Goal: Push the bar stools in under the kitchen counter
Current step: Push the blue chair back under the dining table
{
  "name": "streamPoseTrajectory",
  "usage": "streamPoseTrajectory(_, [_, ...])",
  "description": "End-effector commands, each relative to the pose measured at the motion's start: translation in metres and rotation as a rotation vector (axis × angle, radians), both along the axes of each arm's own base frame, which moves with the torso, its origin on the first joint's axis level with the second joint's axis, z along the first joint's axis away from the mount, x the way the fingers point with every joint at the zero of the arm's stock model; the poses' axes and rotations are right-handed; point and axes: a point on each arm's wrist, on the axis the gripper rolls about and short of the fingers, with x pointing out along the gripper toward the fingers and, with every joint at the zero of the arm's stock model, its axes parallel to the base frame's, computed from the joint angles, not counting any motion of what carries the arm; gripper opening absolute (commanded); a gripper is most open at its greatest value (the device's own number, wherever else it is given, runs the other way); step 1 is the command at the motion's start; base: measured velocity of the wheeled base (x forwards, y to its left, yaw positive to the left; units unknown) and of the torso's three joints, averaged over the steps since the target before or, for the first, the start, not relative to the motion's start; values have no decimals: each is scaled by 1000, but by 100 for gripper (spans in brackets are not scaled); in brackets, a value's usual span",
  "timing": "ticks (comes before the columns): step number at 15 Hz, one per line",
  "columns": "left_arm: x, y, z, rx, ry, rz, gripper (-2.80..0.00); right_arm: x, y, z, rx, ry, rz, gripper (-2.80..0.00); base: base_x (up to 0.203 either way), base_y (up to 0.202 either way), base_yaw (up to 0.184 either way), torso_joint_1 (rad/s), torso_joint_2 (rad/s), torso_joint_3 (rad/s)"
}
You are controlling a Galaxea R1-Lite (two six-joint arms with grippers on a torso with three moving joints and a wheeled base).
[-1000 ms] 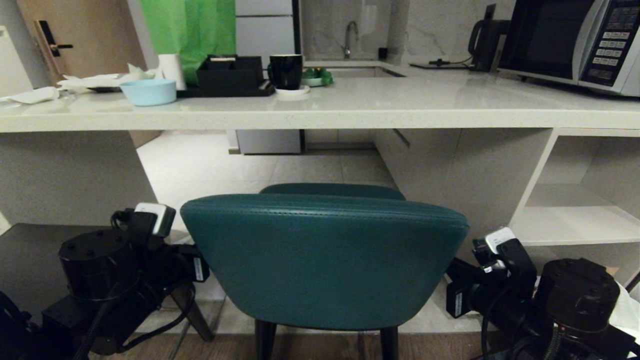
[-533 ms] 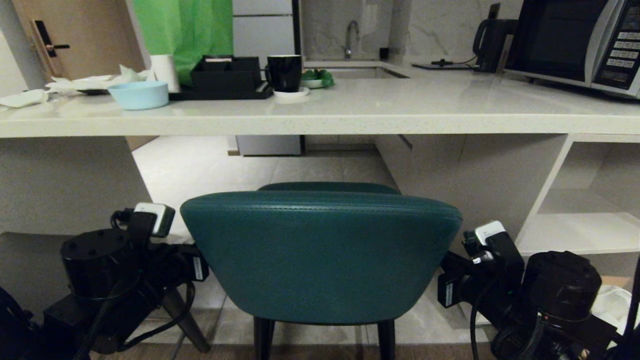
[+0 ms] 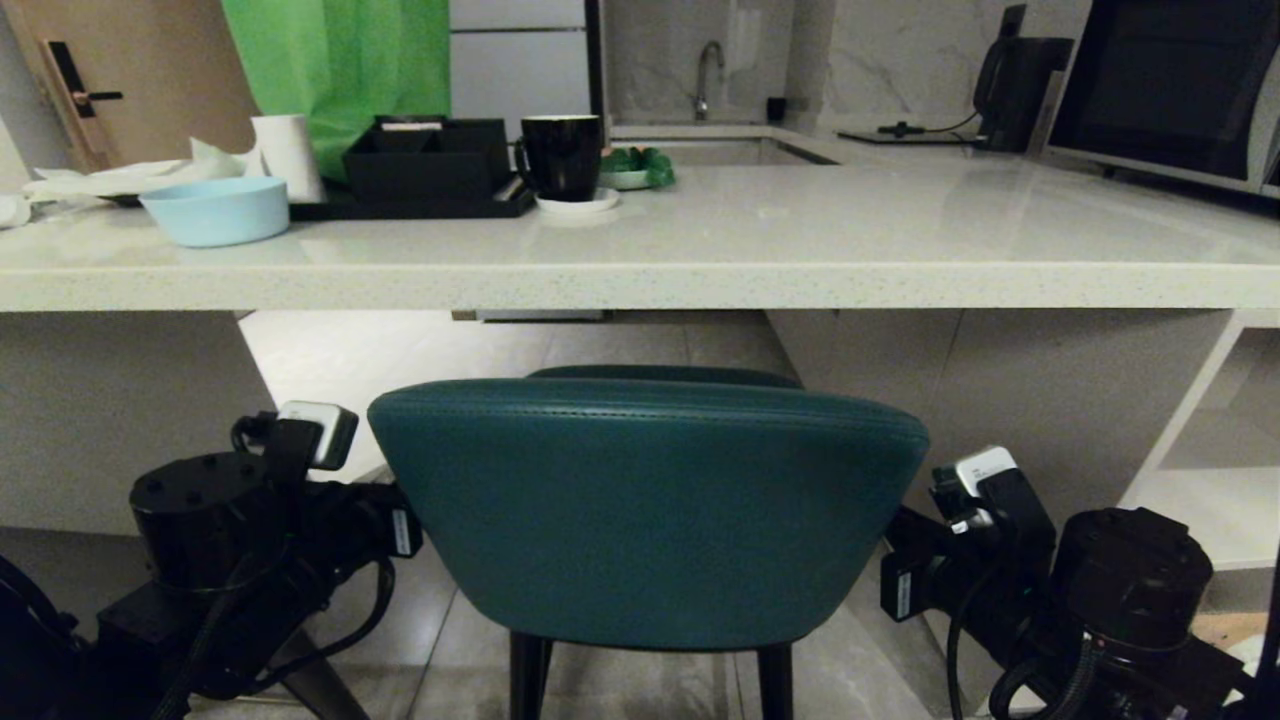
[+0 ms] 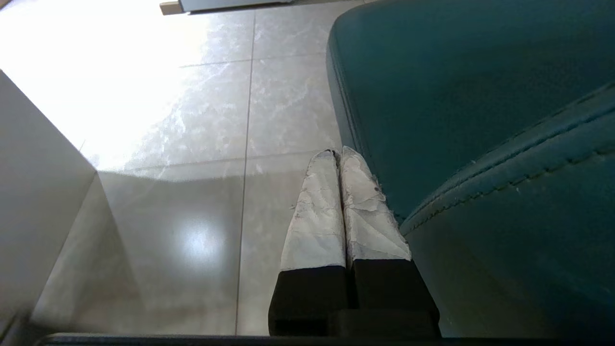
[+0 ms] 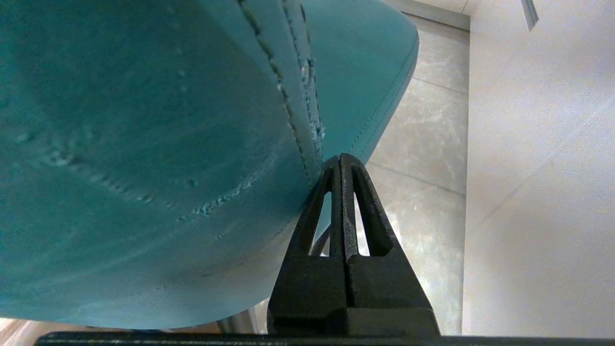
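- Teal leather: the bar stool (image 3: 648, 520) stands in front of the kitchen counter (image 3: 640, 285), its seat just under the stone edge and its back outside.
- The left gripper (image 4: 338, 158) and the right gripper (image 5: 340, 161), both with fingers pressed together and holding nothing, lie against the two sides of the backrest.
- Push evenly on both sides so the stool goes in straight, and slowly so the thin legs do not catch the floor.

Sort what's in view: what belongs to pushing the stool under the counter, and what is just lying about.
Job:
teal stool
kitchen counter
left gripper, shut, beside the stool's back
right gripper, shut, at the back's other side

Lying about:
blue bowl
black mug
black tray
paper roll
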Motion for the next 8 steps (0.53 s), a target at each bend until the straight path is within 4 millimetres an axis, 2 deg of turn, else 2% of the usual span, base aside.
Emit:
streamPoseTrajectory(1, [1, -1, -3, 4, 8, -2, -280, -5, 6, 1, 5, -7, 30, -280, 189, 0, 2, 7, 2, 2])
streamPoseTrajectory(5, [-7, 0, 0, 1, 5, -8, -280, -5, 6, 3, 12, -11, 25, -280, 182, 0, 2, 2, 4, 4])
streamPoseTrajectory(8, [-14, 3, 8, -16, -23, -5, -280, -4, 5, 6, 32, -16, -7, -280, 31, 0, 0, 5, 4, -1])
